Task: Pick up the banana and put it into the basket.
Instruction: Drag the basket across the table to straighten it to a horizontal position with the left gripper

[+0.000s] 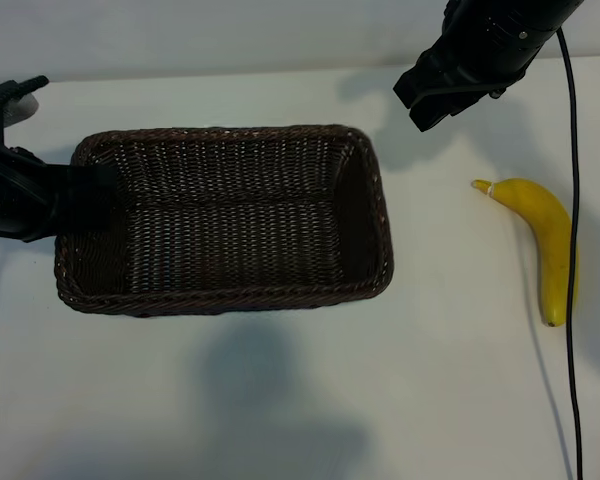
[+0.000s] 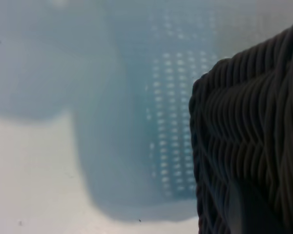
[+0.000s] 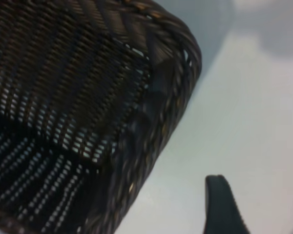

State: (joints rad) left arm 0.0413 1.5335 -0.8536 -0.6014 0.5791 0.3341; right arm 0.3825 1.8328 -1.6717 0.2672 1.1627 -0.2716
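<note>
The dark brown wicker basket (image 1: 225, 296) lies left of the table's middle with nothing in it. My left gripper (image 1: 80, 195) is at its left end, shut on the basket's short rim, and in the left wrist view the woven wall (image 2: 254, 122) fills one side from very close. The yellow banana (image 1: 546, 232) lies alone on the table, well right of the basket. My right gripper (image 1: 420, 105) hangs open above the table beyond the basket's far right corner, holding nothing. The right wrist view shows that gripper (image 3: 259, 207) over bare table beside the basket's corner (image 3: 176, 63).
A black cable (image 1: 572, 250) runs down the right side, just past the banana. The white table (image 1: 450, 380) stretches bare between basket and banana and along the front. The arms' shadows fall on it.
</note>
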